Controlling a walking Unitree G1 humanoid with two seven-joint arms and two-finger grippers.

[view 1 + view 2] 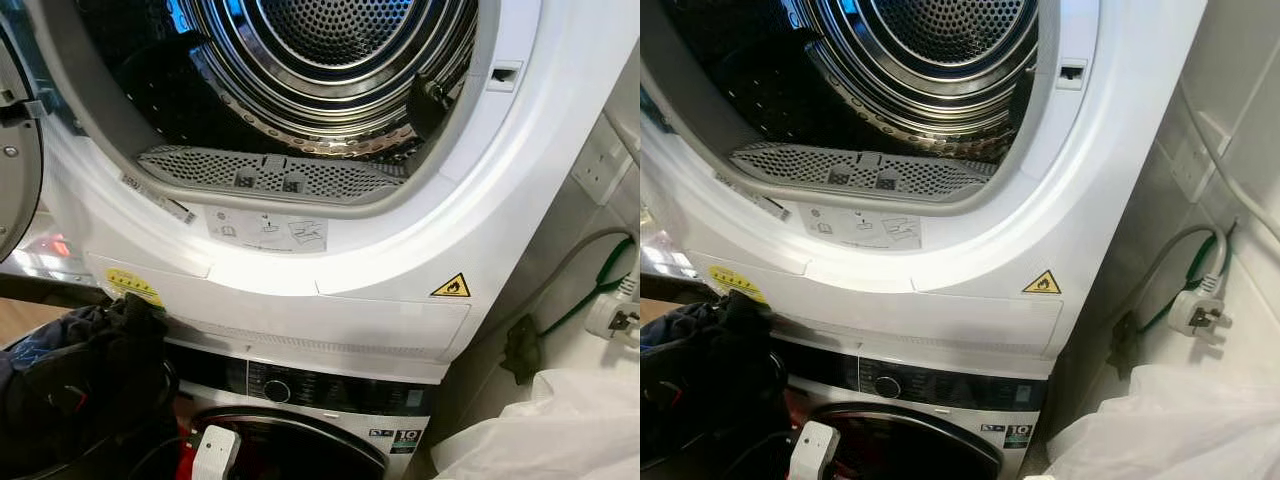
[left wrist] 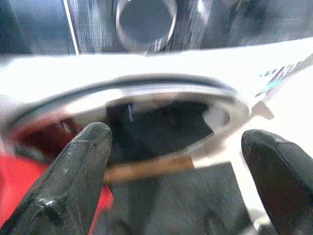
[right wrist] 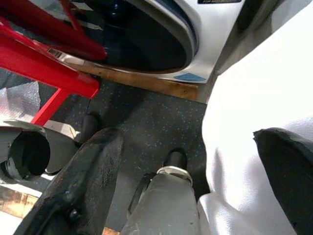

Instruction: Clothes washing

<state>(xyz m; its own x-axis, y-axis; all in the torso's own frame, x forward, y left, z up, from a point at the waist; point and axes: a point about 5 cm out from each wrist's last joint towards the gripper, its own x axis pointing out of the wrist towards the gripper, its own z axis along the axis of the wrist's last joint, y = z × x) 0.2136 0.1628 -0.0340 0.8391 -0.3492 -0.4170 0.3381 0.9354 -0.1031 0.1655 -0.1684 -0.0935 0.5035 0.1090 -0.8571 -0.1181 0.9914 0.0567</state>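
Observation:
A white dryer stands on top of a washer, with its door swung open to the left and its steel drum empty. A perforated lint filter lies at the drum's mouth. Below are the washer's dark control panel and round door. A heap of dark clothes sits at the lower left, level with the washer's panel. My left gripper is open, pointing at the washer's door rim. My right gripper is open and hangs low over the speckled floor, beside the washer door.
A white bag lies at the lower right against the wall. A white plug with grey and green cables hangs there, below a wall socket. A white part of my left gripper is before the washer. A red frame stands by the washer.

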